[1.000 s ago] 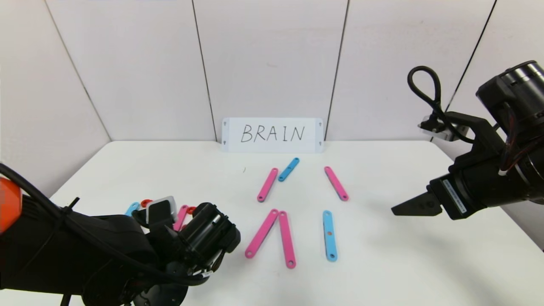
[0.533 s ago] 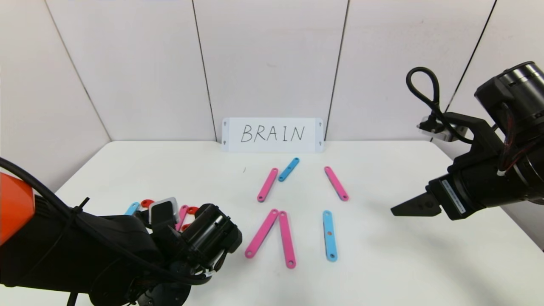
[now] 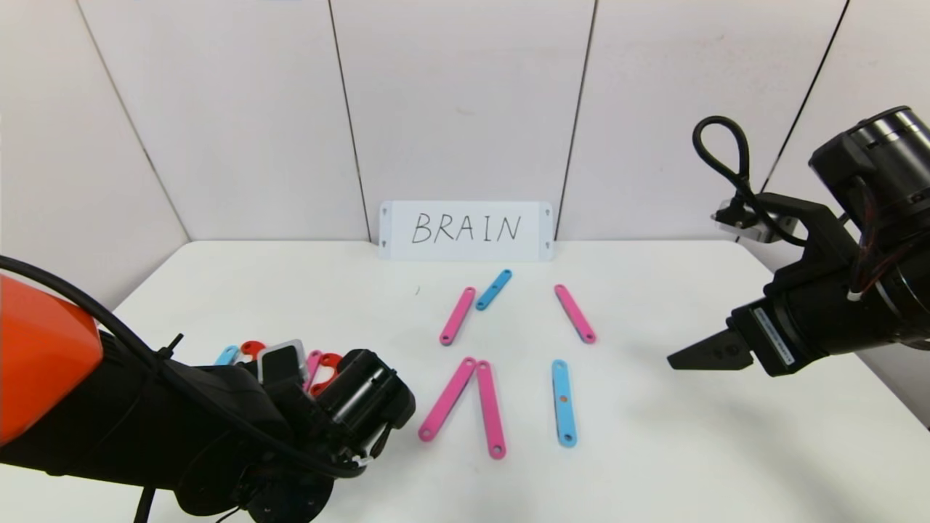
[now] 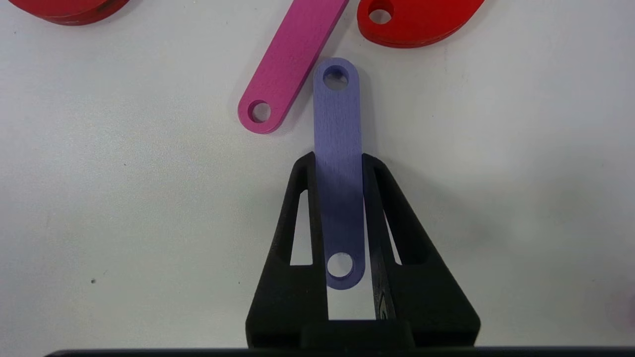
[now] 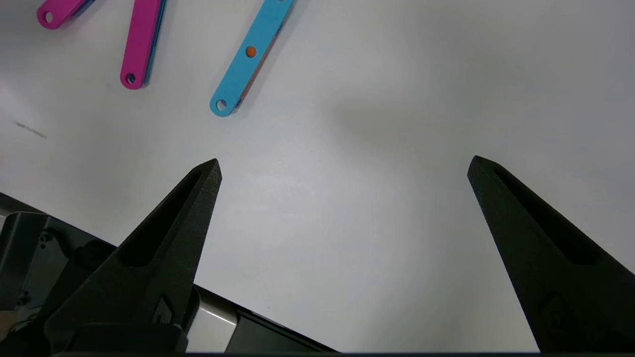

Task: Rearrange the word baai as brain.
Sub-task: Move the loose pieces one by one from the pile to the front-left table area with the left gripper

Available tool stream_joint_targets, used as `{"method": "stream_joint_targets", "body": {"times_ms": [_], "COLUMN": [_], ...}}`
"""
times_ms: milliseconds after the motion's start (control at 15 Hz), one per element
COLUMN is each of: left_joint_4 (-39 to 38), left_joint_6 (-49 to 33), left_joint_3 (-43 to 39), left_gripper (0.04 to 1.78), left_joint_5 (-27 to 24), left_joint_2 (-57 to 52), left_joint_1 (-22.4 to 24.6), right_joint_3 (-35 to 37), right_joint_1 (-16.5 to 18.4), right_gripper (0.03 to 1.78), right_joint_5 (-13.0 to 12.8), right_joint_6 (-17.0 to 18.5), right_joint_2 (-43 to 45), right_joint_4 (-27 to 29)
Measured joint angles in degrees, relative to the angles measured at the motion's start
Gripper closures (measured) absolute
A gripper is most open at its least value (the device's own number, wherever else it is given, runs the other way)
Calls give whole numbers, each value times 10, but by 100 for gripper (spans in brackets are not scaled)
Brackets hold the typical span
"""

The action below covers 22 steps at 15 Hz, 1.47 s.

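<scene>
My left gripper [image 4: 338,163] is down at the table's near left, shut on a purple strip [image 4: 337,119] that lies between its fingers. A pink strip [image 4: 290,64] and two red curves [image 4: 416,22] [image 4: 64,6] lie just beyond it. In the head view my left wrist hides the purple strip; the red curves [image 3: 327,361] and a blue strip [image 3: 227,355] show beside it. Pink strips [image 3: 457,315] [image 3: 575,313] [image 3: 447,398] [image 3: 490,409] and blue strips [image 3: 493,289] [image 3: 563,402] lie mid-table. My right gripper [image 3: 690,357] is open and empty above the table's right side.
A white card [image 3: 465,230] with BRAIN handwritten in black leans against the back wall. The right wrist view shows the blue strip [image 5: 250,54] and a pink strip [image 5: 141,42] ahead of the right gripper [image 5: 345,163], with the table's near edge below.
My left arm has shifted slightly to the right and toward the near edge, with the purple strip in its gripper. The right arm has barely moved.
</scene>
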<state>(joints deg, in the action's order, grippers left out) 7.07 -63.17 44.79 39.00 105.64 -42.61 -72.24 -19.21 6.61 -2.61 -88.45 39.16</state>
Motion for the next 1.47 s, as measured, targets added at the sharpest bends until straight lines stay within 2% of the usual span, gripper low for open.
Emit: {"method": "stream_joint_targets", "body": {"times_ms": [1267,1467], "left_joint_4": [0,0], "left_joint_6": [17,21], "left_joint_3": [18,21], "left_gripper": [154,147], "left_joint_5": [-13,-13], "left_joint_2": [19,22], "left_joint_1": [17,16], "right_joint_3": [0,0], "right_joint_1": [0,0], "right_gripper": [7,7], "right_joint_5": [1,1], "right_joint_6": [0,1], "right_joint_2": [0,1], "right_joint_4": [0,0]}}
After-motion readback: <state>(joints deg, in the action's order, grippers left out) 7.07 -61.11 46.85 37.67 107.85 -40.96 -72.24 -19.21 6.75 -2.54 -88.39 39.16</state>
